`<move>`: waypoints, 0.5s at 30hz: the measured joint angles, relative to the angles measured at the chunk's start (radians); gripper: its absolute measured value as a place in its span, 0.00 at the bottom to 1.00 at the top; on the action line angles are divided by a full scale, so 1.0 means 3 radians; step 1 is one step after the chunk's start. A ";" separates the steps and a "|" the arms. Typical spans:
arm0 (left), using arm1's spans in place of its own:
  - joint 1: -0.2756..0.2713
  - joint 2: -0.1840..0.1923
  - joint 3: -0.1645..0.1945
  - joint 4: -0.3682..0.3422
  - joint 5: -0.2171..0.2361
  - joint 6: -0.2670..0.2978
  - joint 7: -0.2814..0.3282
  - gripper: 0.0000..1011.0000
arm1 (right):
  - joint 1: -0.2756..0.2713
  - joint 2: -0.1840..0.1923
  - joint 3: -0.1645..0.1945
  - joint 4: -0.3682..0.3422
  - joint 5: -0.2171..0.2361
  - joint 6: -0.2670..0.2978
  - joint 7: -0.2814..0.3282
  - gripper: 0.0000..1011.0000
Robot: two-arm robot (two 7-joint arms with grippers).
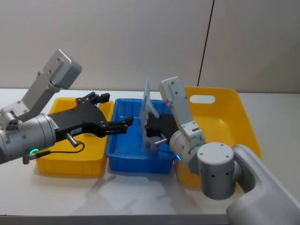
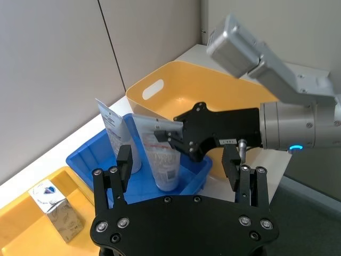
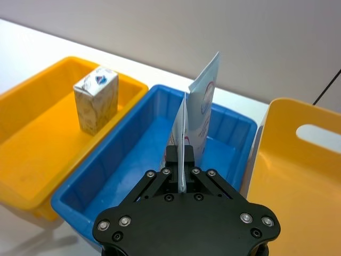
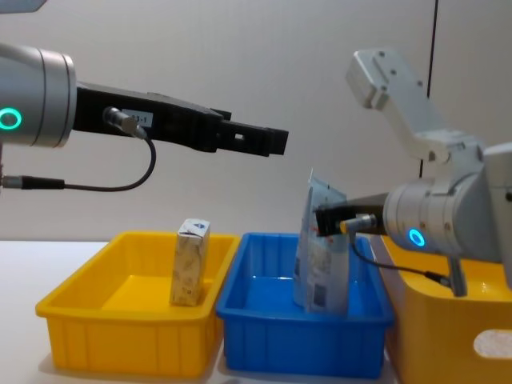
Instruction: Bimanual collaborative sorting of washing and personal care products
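Chest view: right gripper point(image 4: 322, 221) is clamped on a tall pale-blue tapering squeeze tube point(image 4: 314, 248), standing cap-down, long axis vertical, crimped end at 12 o'clock, in the blue plastic tray point(image 4: 300, 340), presumably to lift it out from beside a second tube point(image 2: 120, 136). Left gripper point(image 4: 276, 141), jaws apart and empty, hovers above. A beige speckled gable-top pack point(image 4: 190, 262) stands upright in the yellow plastic tray point(image 4: 120, 340).

Left gripper point(image 4: 268, 142) raised and level with fingers point(image 2: 123, 160) spread apart, right gripper point(image 3: 181, 160) lower with fingers pinched together.
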 joint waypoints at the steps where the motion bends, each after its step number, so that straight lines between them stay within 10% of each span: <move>1: 0.0000 0.0000 0.0000 0.0000 0.0000 0.0000 0.0000 0.99 | -0.0002 0.0002 0.0004 -0.0015 0.0000 -0.0003 0.0000 0.03; 15: 0.0000 0.0000 0.0000 0.0000 0.0000 0.0000 0.0000 0.99 | -0.0013 0.0091 0.0175 -0.0497 0.0070 -0.0087 0.0110 0.03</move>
